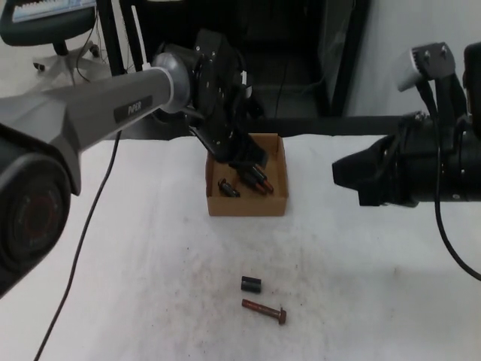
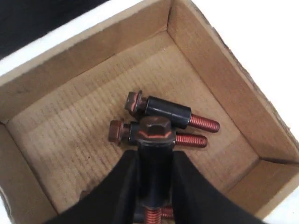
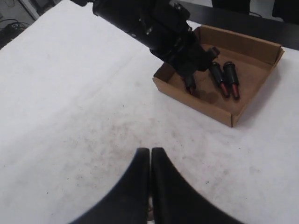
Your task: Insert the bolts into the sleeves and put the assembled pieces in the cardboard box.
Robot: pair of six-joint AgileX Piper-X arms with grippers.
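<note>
Left gripper (image 2: 154, 161) is clamped on a sleeved bolt (image 2: 155, 135), hovering over the cardboard box (image 2: 224, 65). I'd lower beside the three assembled pieces (image 2: 166, 111) inside, not onto them, then open slowly.

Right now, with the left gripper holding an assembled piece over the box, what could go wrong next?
1. Dropped here, the held piece may strike the three assembled pieces lying beneath the left gripper and bounce against the cardboard box wall.
2. The loose sleeve beside the loose bolt might roll when grasped.
</note>
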